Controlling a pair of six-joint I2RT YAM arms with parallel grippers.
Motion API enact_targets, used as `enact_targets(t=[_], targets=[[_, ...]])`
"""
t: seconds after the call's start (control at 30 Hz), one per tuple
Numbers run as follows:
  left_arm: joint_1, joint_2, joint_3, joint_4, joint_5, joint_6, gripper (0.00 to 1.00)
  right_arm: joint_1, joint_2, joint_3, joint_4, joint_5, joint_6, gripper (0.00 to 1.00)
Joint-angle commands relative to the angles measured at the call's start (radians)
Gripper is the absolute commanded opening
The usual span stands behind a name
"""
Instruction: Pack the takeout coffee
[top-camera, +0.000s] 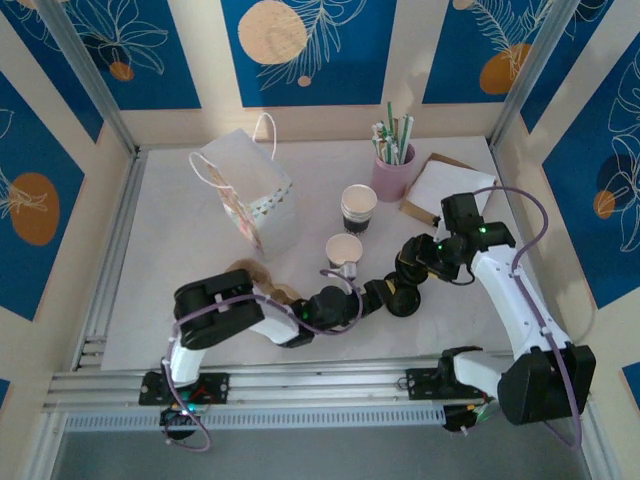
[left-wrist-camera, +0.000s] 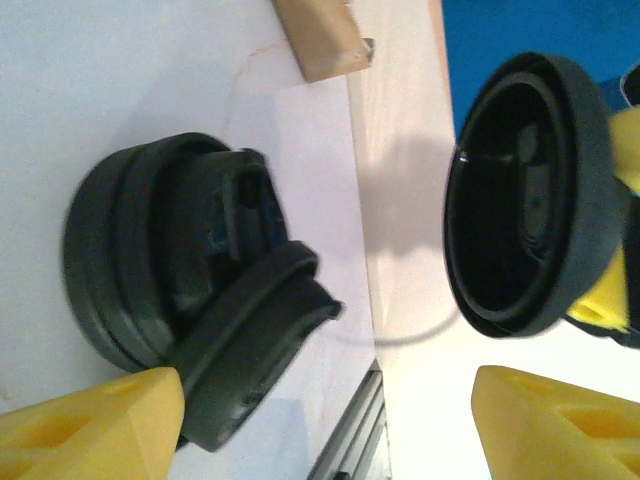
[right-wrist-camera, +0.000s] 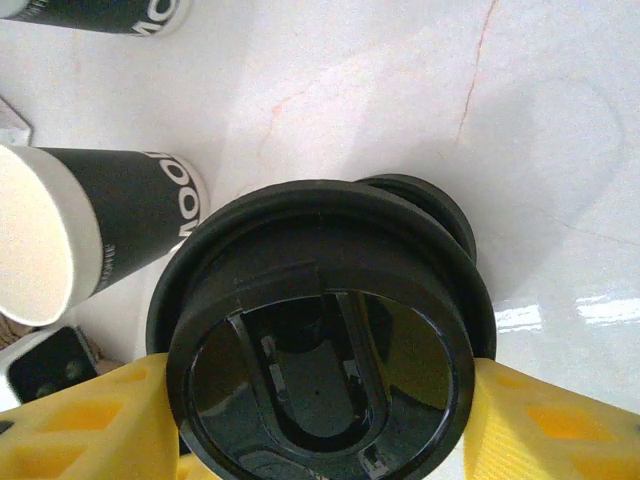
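Right pincer (right-wrist-camera: 320, 415): clamped on a black lid (right-wrist-camera: 320, 340). I see the lid rim to rim between the yellow fingers, top toward the wrist camera.
Left pincer (left-wrist-camera: 330, 390): fingers apart, nothing gripped between them. One yellow finger (left-wrist-camera: 90, 425) sits just beside a tilted loose lid (left-wrist-camera: 250, 345).
Lid pile (left-wrist-camera: 130, 260): black lids stacked on the table (top-camera: 160, 300), with the tilted loose lid leaning against them.
Black lid, left wrist view: apart from the lid pile, held up in the right pincer, with its shadow on the tabletop.
Takeout cup (top-camera: 344, 250): upright near the middle of the table, slightly right of centre, top uncovered. Its wall is dark with white lettering in the right wrist view. I see it near the black lid but not touching it.
Cup stack (top-camera: 358, 208): nested lidless cups just behind the takeout cup, toward the far edge.
Paper bag (top-camera: 245, 190): white with cord handles, left of the cups, toward the far edge. I cannot tell if its mouth is open.
Straw holder (top-camera: 393, 170): pink cup of straws by the far edge, right of centre.
Napkins (top-camera: 445, 185): white sheets on brown card near the far right corner.
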Motion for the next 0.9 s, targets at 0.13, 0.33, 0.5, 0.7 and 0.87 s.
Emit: enact_targets(t=[0.13,0.33,0.5,0.7,0.87], targets=[[-0.036,-0.307,-0.027,-0.328,-0.005,0.178,0.82,0.033,-0.073,0.116,-0.087,0.030,-0.022,0.63],[-0.042,-0.570,0.050,-0.764,-0.040,0.364,0.91,0.104,-0.099,0.208,-0.137,0.045,-0.034,0.62],[-0.035,-0.761,0.120,-1.094,-0.132,0.506,1.00,0.197,-0.082,0.278,-0.164,0.054,-0.036,0.61],[0.065,-0.903,0.166,-1.385,-0.103,0.615,1.00,0.336,0.020,0.360,-0.192,0.128,-0.044,0.60],[0.164,-1.025,0.144,-1.531,-0.074,0.657,1.00,0.427,0.123,0.427,-0.201,0.185,-0.053,0.60]])
